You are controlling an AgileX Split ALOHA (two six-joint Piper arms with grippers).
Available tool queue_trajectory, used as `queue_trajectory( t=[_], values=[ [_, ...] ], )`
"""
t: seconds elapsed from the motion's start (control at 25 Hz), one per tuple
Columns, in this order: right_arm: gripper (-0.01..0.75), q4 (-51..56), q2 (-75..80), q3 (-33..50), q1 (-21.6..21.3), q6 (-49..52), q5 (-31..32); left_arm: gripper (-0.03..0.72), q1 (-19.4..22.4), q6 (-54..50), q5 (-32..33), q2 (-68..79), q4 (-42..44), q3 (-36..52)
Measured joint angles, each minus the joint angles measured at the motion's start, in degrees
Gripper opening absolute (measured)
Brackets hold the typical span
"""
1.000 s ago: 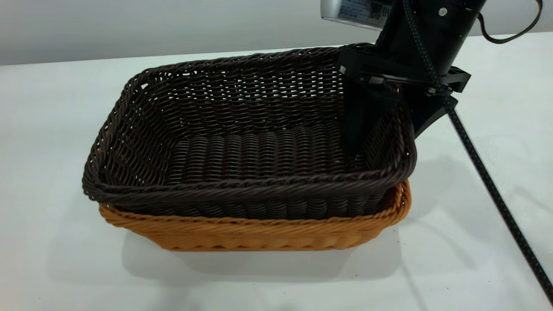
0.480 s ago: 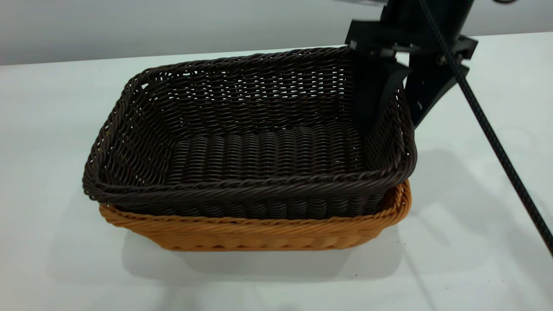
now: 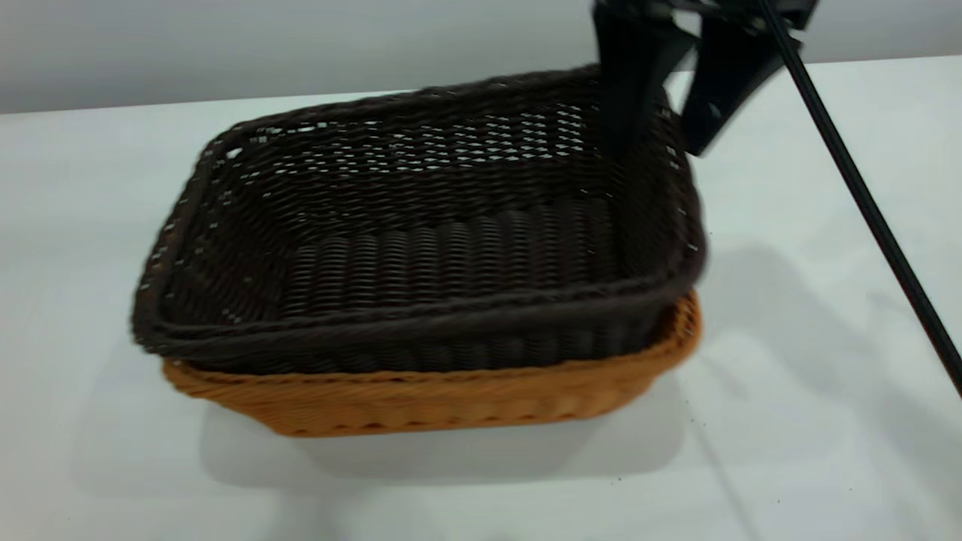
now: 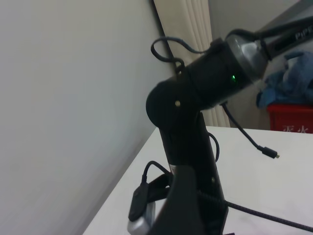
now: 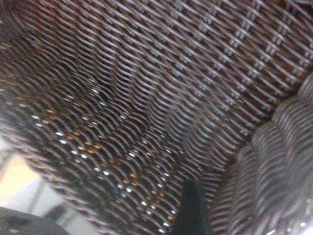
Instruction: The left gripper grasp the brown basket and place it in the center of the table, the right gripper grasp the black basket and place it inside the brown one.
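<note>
Near-black woven wicker basket (image 3: 421,248) sits nested in the orange-tan wicker basket (image 3: 451,398), centre frame; right gripper (image 3: 661,128), upper right, fingers spread astride its rim, gripping nothing.

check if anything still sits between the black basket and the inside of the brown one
Nothing visible does. The black basket is already nested in the brown basket, whose rim shows just below it. The right gripper straddles the black basket's far right wall, one finger inside, one outside. The left gripper is out of view.
</note>
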Motion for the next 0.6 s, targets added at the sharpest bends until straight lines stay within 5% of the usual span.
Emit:
queue_trajectory(
  t=[0.2,0.6],
  values=[
    [0.433,0.6,-2.8,-0.7,0.0,0.0,0.1,0.449,0.0,0.0,1.4,-1.9,3.4,0.0],
    [0.228,-13.9,-9.1,-0.7,0.0,7.6,0.1,0.039,0.0,-0.3,6.7,-7.3,5.2,0.0]
  ],
)
